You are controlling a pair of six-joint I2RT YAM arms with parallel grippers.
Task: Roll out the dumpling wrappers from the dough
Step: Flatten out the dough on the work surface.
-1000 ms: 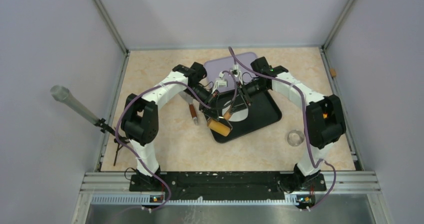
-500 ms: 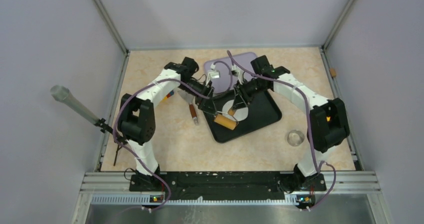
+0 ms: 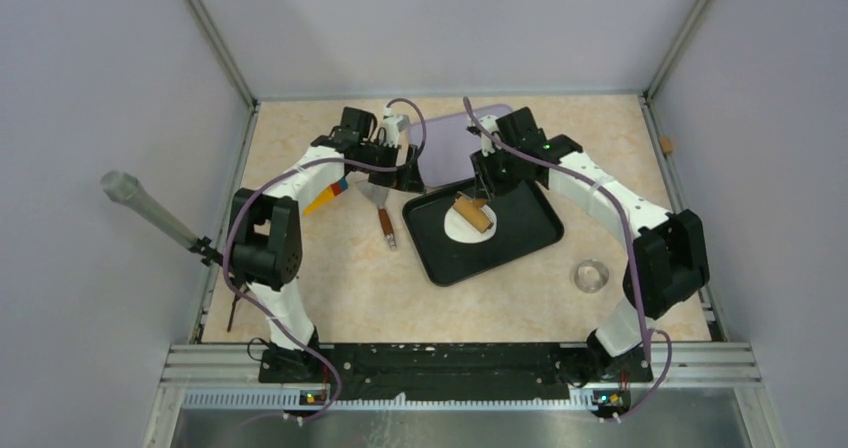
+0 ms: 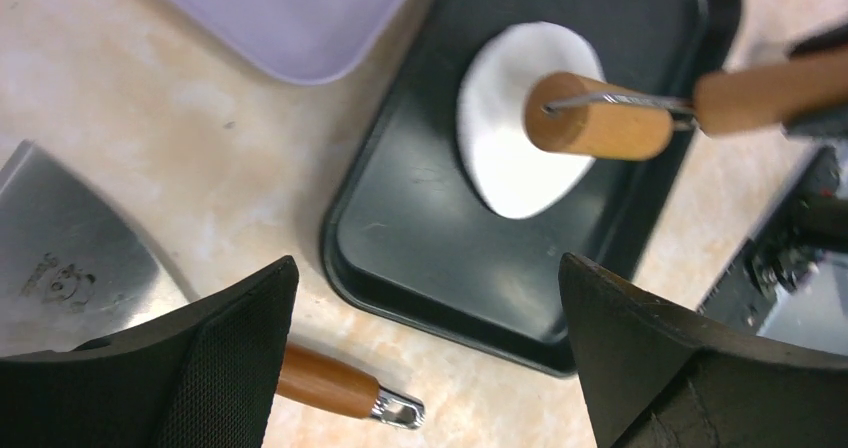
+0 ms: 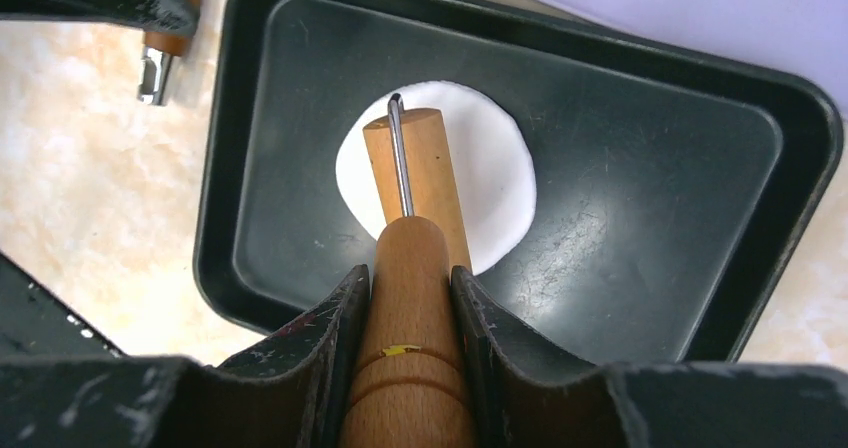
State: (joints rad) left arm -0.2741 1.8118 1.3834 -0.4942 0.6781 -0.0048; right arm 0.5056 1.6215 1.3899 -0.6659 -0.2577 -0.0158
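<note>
Right end effector (image 5: 410, 293) was clamped on the wooden handle of the roller (image 5: 415, 168), and the handle filled the gap between both fingers. The roller's drum sat over the middle of the dough (image 5: 500, 183). Whether the drum pressed on it could not be confirmed.

Dough: a flat, roughly round white sheet on the floor of the black tray (image 5: 650, 168), toward the left arm's side of it.

Left end effector (image 4: 428, 268) had its fingers spread wide with nothing between them. It was held above the counter (image 3: 330, 268) near the tray's far-left corner.

The scraper (image 4: 60, 238) lay on the counter just left of the tray, its wooden handle toward the arm bases. The purple board (image 3: 445, 143) lay just beyond the tray; contact between them was unclear. The small glass dish (image 3: 591, 274) stood right of the tray, apart from it.
</note>
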